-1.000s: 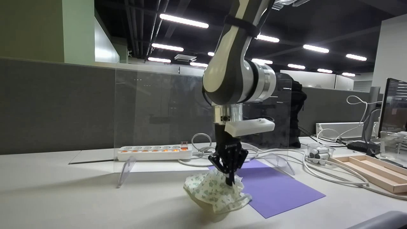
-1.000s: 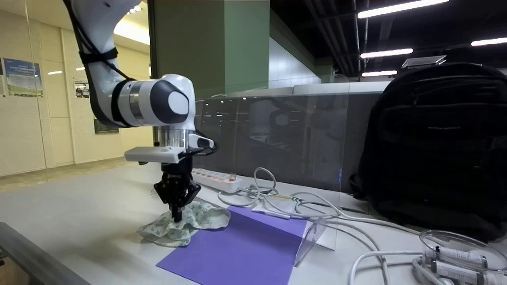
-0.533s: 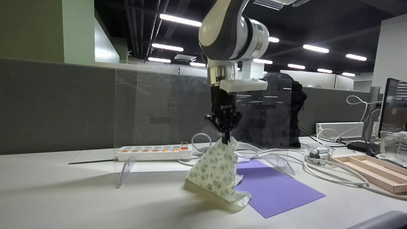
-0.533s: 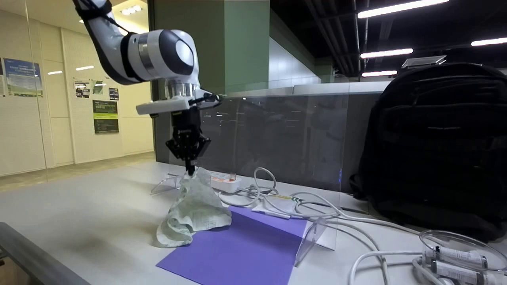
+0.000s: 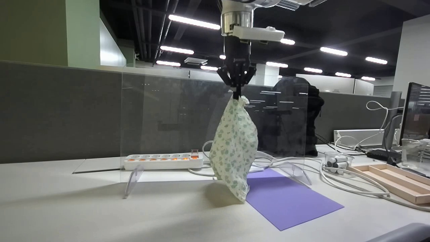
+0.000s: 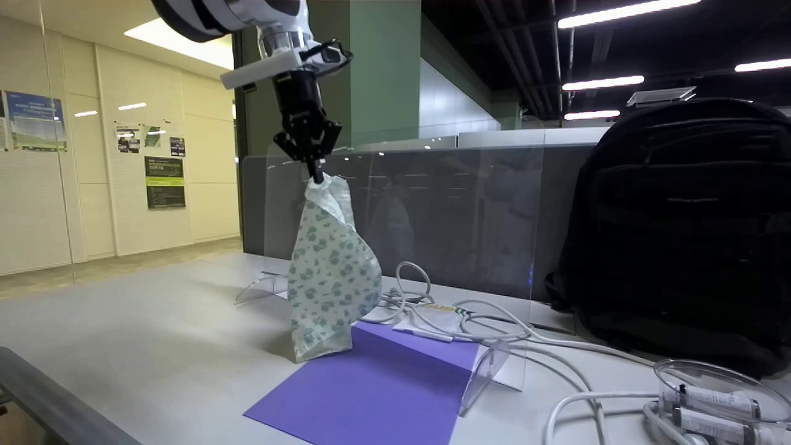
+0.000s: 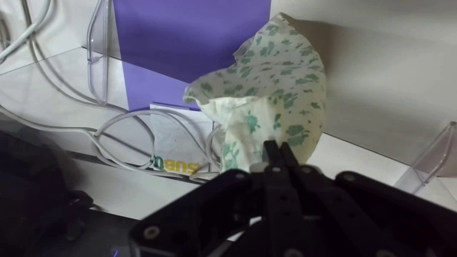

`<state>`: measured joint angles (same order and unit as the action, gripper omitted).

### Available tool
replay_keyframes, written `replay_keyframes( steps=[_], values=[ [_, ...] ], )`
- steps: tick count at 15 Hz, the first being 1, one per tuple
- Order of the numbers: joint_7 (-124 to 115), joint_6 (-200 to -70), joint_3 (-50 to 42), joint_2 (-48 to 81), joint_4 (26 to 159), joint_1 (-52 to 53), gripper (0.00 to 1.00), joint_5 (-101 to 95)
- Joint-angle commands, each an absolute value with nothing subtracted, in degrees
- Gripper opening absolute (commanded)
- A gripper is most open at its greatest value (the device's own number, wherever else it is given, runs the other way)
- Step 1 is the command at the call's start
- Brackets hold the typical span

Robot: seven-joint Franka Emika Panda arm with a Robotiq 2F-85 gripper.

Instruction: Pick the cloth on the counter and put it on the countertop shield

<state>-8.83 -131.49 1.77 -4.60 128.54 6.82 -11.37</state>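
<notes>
Green-print cloth (image 5: 234,148) is hanging from the Robotiq gripper (image 5: 237,94), which is pinching its top end tight. In both exterior views it's showing before the clear countertop shield (image 5: 168,114), lower tip dangling near the purple sheet (image 5: 290,200); can't tell if touching the counter (image 5: 67,208).

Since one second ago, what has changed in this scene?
The black gripper rose, pulling up the pale green-patterned fabric cloth, which went from crumpled to hanging; nothing was let go. The flat purple rectangular sheet and clear plastic shield stayed put.
</notes>
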Motion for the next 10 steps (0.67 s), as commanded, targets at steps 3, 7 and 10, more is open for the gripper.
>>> replay_keyframes(
  steps=[3,7,10],
  values=[
    [-8.7,-131.2,3.0,-4.7,128.5,5.5,0.00,-11.2],
    [-14.8,-134.1,4.0,-3.3,126.2,4.9,0.00,-15.8],
    [-19.6,-135.2,4.8,-2.6,122.8,4.5,0.00,-18.8]
  ],
)
